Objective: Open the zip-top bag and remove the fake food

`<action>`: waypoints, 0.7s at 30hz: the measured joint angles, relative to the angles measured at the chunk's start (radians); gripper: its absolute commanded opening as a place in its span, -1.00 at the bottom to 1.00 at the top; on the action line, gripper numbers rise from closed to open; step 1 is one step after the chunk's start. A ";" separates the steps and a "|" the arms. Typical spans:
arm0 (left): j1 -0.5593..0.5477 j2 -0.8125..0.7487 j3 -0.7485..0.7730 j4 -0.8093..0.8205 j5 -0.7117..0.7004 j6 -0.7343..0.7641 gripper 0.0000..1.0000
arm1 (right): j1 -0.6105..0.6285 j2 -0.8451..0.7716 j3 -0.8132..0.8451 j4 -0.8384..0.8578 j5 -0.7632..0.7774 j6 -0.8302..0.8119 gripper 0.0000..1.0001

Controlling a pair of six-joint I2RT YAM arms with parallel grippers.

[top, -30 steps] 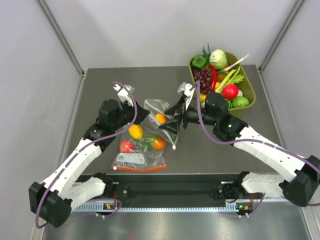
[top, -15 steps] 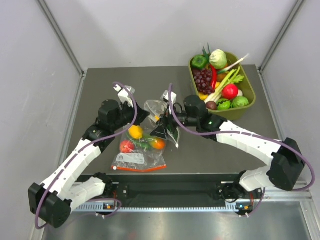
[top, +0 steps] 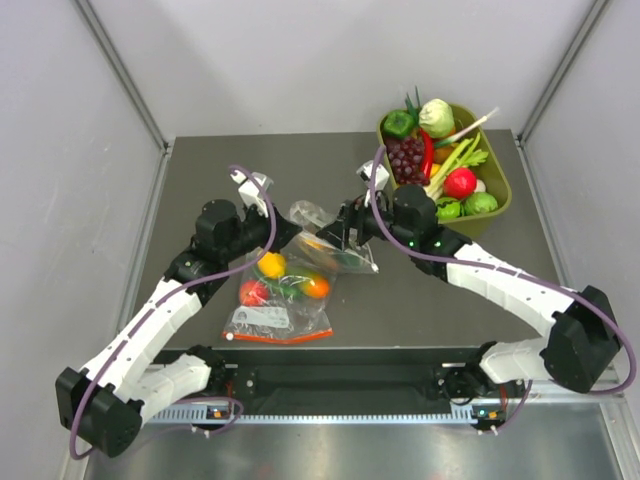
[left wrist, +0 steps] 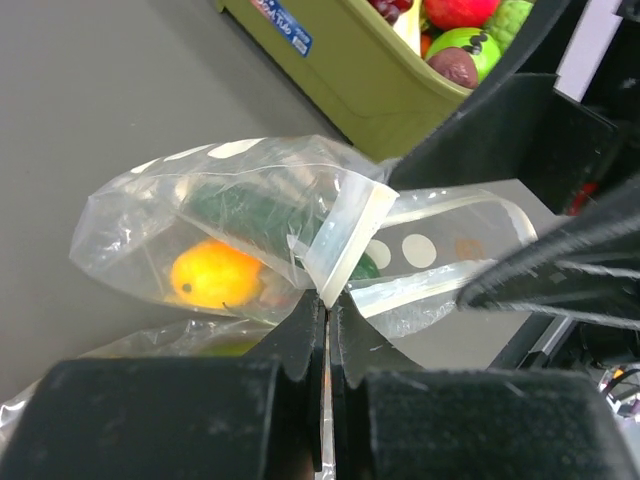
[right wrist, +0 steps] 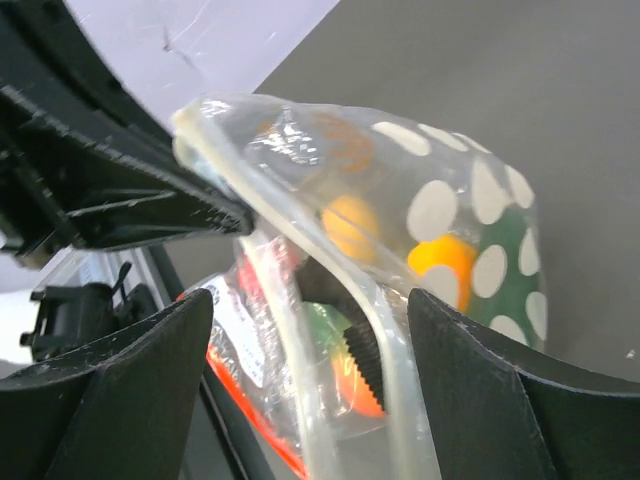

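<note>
- Your left tool (left wrist: 327, 300) is closed tight on one lip of the dotted bag (left wrist: 250, 215), right at the zip strip. That pinch anchors one side of the mouth so the other side has something to pull against.
- Your right tool (right wrist: 308, 300) stands apart. The other lip passes between its sides, but nothing is gripped there yet.
- The bag hangs between the two tools, lifted off the surface (top: 400, 300), just above the plain bag with the red strip (top: 272, 312). Holding it up probably lets the body sag and keeps the two bags from tangling.
- The mouth points back toward the tools and looks partly parted. The sealed end points away from your left tool.
- The long axis runs roughly across the overhead view, between the arms, tilting down toward the right.
- The mango (left wrist: 213, 275) and the cucumber (left wrist: 240, 210) lie inside, side by side along that axis and well short of the mouth.
</note>
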State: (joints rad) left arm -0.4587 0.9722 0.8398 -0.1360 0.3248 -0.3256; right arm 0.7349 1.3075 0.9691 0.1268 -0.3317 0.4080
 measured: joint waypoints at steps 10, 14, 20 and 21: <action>0.000 0.000 0.000 0.009 0.063 0.015 -1.00 | -0.004 0.051 0.000 -0.023 0.106 -0.008 0.11; 0.000 0.000 0.000 0.011 0.076 0.015 -1.00 | -0.004 0.040 0.000 -0.027 0.133 -0.014 0.16; 0.000 0.001 0.000 0.023 0.079 0.011 -1.00 | -0.004 -0.084 -0.001 -0.002 0.083 -0.009 0.20; 0.000 0.001 0.000 0.024 0.080 0.010 -1.00 | -0.004 -0.107 0.001 0.010 0.058 -0.004 0.20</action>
State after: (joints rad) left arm -0.4587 0.9733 0.8398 -0.1116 0.4046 -0.3157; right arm 0.7311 1.2003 0.9699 0.1368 -0.2733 0.4038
